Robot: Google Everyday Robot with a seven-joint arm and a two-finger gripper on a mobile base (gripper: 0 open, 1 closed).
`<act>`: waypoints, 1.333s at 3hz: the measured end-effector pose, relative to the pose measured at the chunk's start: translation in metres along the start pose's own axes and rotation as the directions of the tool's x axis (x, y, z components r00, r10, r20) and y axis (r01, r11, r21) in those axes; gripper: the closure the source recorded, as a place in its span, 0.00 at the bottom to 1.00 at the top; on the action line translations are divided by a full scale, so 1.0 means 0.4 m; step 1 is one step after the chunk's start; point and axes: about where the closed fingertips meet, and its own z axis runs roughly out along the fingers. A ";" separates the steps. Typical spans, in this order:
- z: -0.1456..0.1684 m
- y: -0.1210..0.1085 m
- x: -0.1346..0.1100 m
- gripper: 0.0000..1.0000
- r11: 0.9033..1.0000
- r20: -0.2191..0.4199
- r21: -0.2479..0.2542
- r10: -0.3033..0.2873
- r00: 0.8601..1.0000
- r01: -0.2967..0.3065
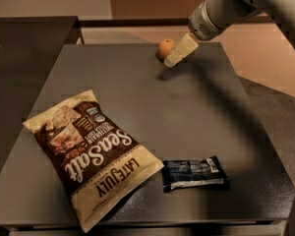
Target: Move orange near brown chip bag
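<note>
The orange (pixel 164 48) sits on the dark grey table (pixel 152 102) near its far edge. My gripper (pixel 178 52), with cream-coloured fingers, hangs just right of the orange, partly in front of it, coming down from the arm at the upper right. The brown chip bag (pixel 91 154) printed "Sea Salt" and "Late July" lies flat at the near left of the table, far from the orange.
A small dark blue-black snack bar wrapper (pixel 194 173) lies at the near right, beside the bag's lower corner. A darker counter (pixel 24 58) adjoins the table on the left. The floor drops away to the right of the table.
</note>
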 end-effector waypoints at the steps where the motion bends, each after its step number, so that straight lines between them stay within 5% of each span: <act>1: 0.056 -0.014 0.004 0.00 0.999 0.024 0.019 0.042 0.999 -0.043; 4: 0.186 -0.025 0.024 0.00 0.992 0.018 -0.012 0.125 0.992 -0.125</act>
